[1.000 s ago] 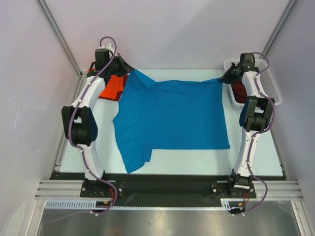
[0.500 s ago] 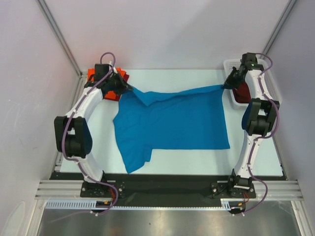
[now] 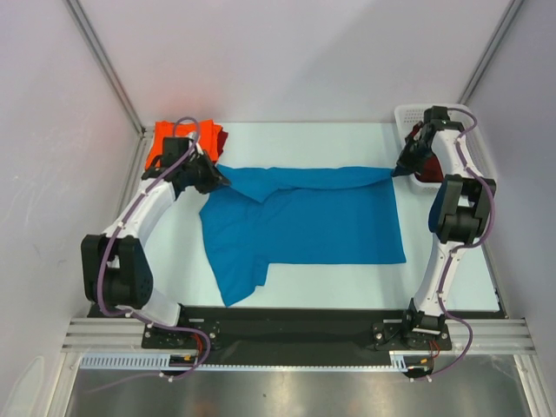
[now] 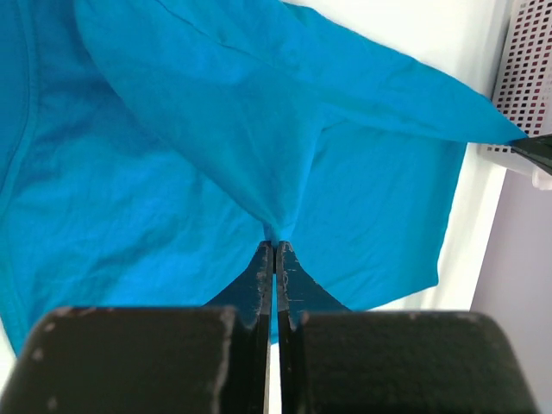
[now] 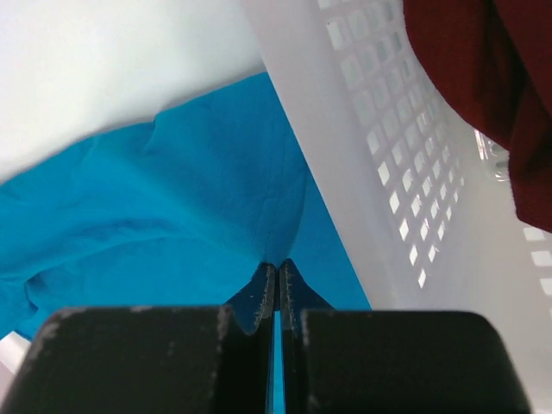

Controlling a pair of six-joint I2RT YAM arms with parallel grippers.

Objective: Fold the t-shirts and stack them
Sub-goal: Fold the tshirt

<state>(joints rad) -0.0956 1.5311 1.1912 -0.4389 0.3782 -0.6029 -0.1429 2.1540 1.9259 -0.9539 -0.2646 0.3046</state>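
The blue t-shirt (image 3: 304, 221) lies spread mid-table, its far edge raised. The left gripper (image 3: 222, 182) and right gripper (image 3: 396, 170) are each clamped on a far corner. I'd carry both corners level toward the near hem — edge taut, clear of the basket (image 3: 404, 115).

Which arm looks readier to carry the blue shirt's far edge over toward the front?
Probably the left. The left fingers pinch a flap already lapped over the blue shirt. The right fingers pinch a corner beside the white basket. Both likely need to move together.
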